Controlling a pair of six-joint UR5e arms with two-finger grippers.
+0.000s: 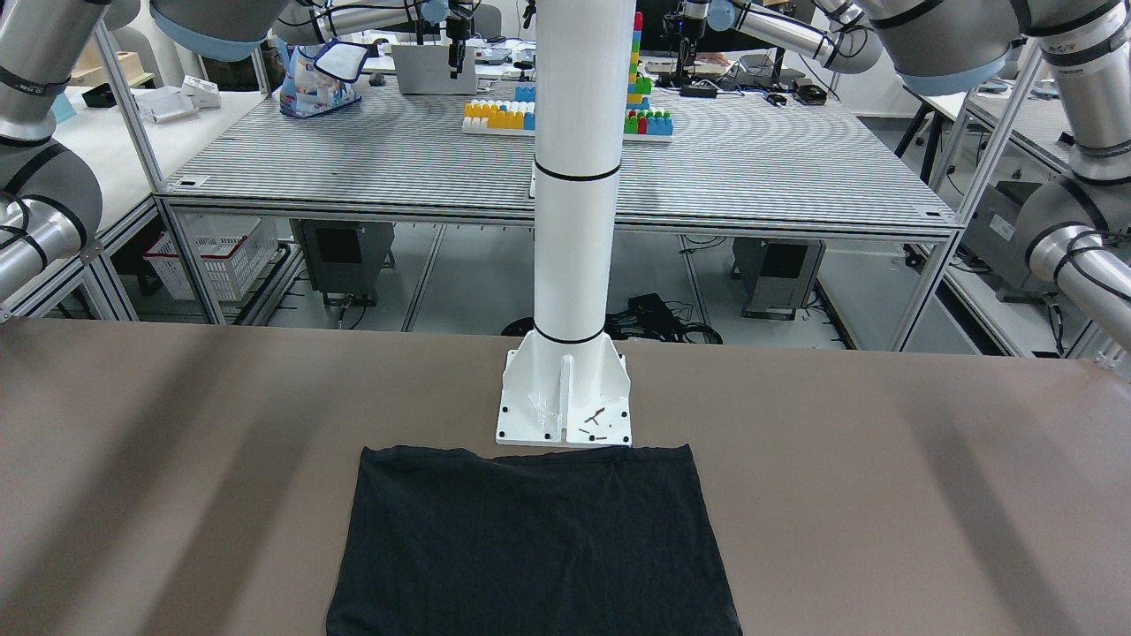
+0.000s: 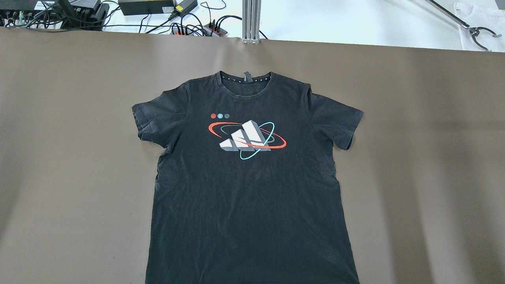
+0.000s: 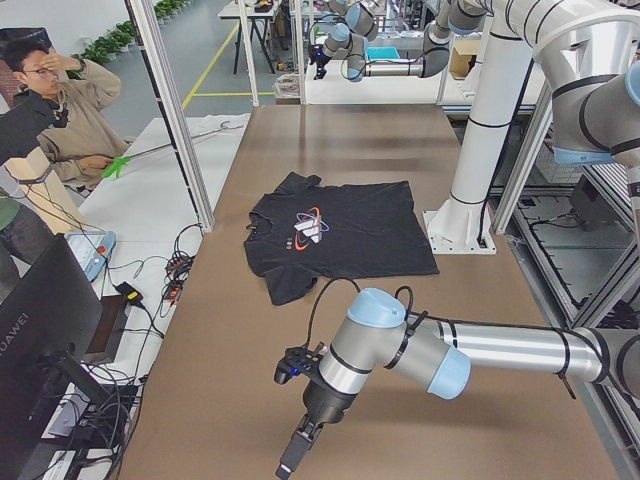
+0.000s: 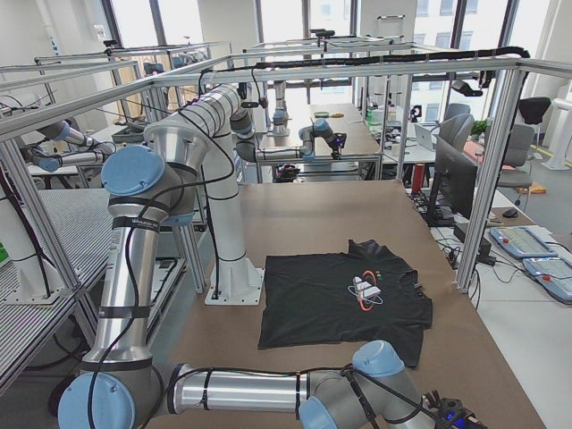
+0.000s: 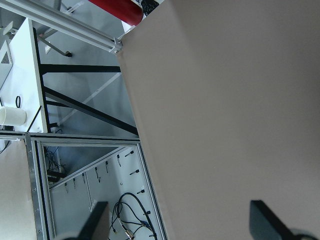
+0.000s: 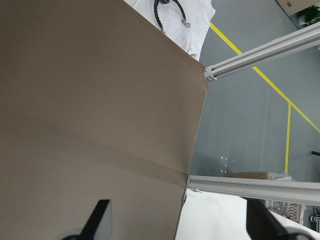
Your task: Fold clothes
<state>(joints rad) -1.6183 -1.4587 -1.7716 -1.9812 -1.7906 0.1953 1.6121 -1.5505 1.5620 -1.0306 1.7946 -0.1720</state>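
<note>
1. Overhead exterior view: the shirt [image 2: 248,177] lies flat and print up in the middle of the table [image 2: 59,157], with its hem just beside the pillar base [image 1: 565,397].
2. The left gripper [image 5: 180,222] and right gripper [image 6: 180,222] both have their fingers apart. They sit near the table's ends, well apart from the shirt.
3. Folding looks unstarted. Best to bring each gripper to a sleeve edge, pinch low, then lift and lay both sides evenly to avoid skew.

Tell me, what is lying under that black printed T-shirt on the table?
The black short-sleeved T-shirt lies flat, print up, on the brown table covering. Anything directly beneath is hidden; no bulge shows.
</note>
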